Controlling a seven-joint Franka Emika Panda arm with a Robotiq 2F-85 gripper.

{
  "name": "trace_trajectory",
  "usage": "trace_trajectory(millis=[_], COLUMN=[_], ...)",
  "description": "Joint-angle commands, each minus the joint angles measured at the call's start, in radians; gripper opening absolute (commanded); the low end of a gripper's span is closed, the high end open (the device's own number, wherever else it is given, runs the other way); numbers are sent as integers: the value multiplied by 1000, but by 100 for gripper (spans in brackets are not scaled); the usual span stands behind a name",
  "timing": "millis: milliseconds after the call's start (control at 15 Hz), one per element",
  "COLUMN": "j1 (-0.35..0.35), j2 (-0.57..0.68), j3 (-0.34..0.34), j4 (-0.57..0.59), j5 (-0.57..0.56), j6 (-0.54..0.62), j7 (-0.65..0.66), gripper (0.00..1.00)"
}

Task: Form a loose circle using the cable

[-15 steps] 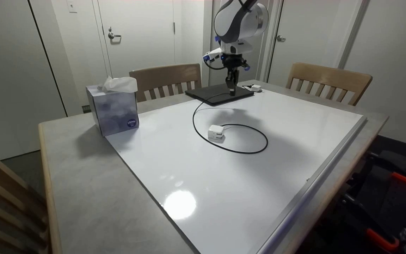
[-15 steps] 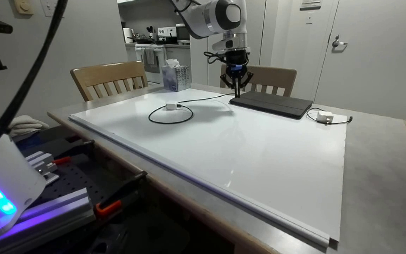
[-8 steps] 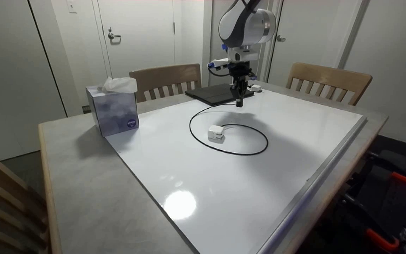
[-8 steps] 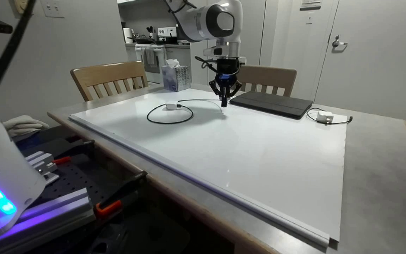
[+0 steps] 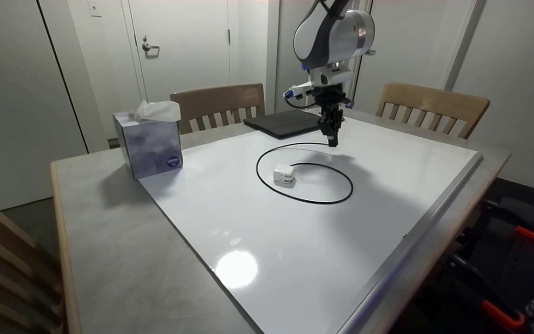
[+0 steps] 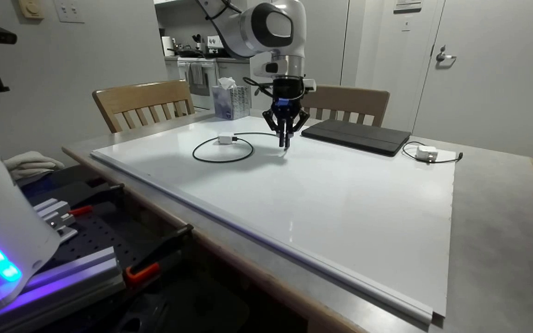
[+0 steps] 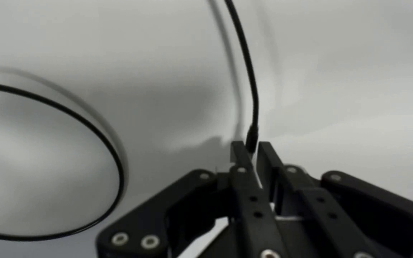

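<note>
In an exterior view, we find the tissue box (image 5: 151, 144) left of the white adapter (image 5: 283, 174). The cable (image 5: 320, 202) rounds the adapter's far, left and near sides, then loops back from the right to meet it. The laptop (image 5: 285, 124) lies behind the adapter. Right of and beyond the adapter, the gripper (image 5: 333, 143) points downward; in the wrist view we see its fingers (image 7: 238, 150) opening at the cable's other end.
</note>
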Motion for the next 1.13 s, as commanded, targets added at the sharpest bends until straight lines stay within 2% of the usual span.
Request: trace_trajectory(millis=[0, 67, 133, 200, 267, 533, 800, 1067], j1=[18, 21, -78, 17, -85, -164, -212, -213], j2=[-48, -52, -101, -70, -120, -157, -137, -93], j3=[16, 21, 135, 41, 162, 312, 430, 481], j4=[-34, -25, -24, -11, -2, 80, 190, 263], j5=[6, 7, -107, -31, -143, -311, -388, -465], j6=[14, 13, 30, 19, 19, -51, -119, -135], j7=[-37, -45, 22, -51, -4, -95, -215, -350], gripper=[46, 52, 61, 67, 75, 99, 100, 100])
